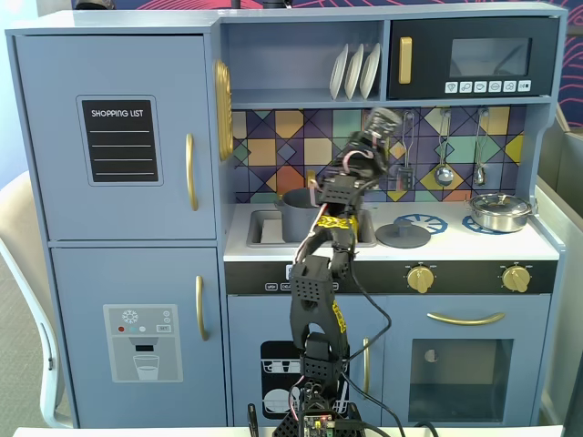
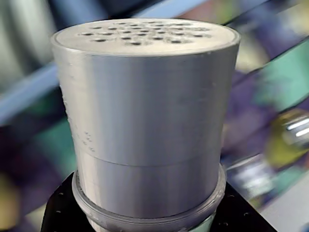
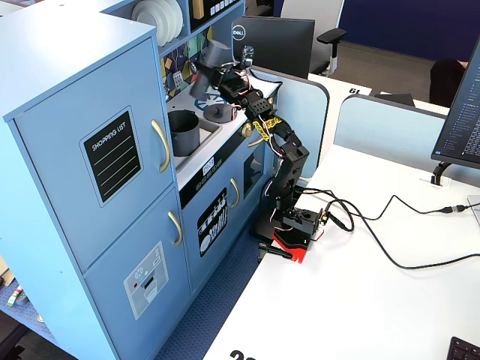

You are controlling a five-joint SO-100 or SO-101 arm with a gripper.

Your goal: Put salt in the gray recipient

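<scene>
While the black five-joint arm (image 1: pixel 321 300) reaches up from its base on the white table (image 3: pixel 360 300), its gripper (image 1: pixel 369 146) holds the tall silver-gray cylindrical salt shaker (image 1: pixel 381 126) in the air in front of the toy kitchen's patterned backsplash (image 1: pixel 273 137). The fingers are closed around the shaker's body; the shaker is tilted, with its wider gray cap uppermost and leaning toward the right in a fixed view. In the wrist view the gray perforated cap (image 2: pixel 145 101) fills most of the picture, and the background is blurred.

The matte gray straight-sided pot (image 3: pixel 184 132) stands in the sink recess at the left end of the kitchen counter (image 1: pixel 455 241), below and to the left of the shaker in a fixed view, and apart from it. The arm partly covers this pot (image 1: pixel 296 211) in that view. A flat gray round lid (image 1: pixel 403 235) lies on the counter near its middle. A shiny steel pan (image 1: pixel 499 211) sits at the right end of the counter. White plates (image 1: pixel 355 71) stand upright on the shelf above.
</scene>
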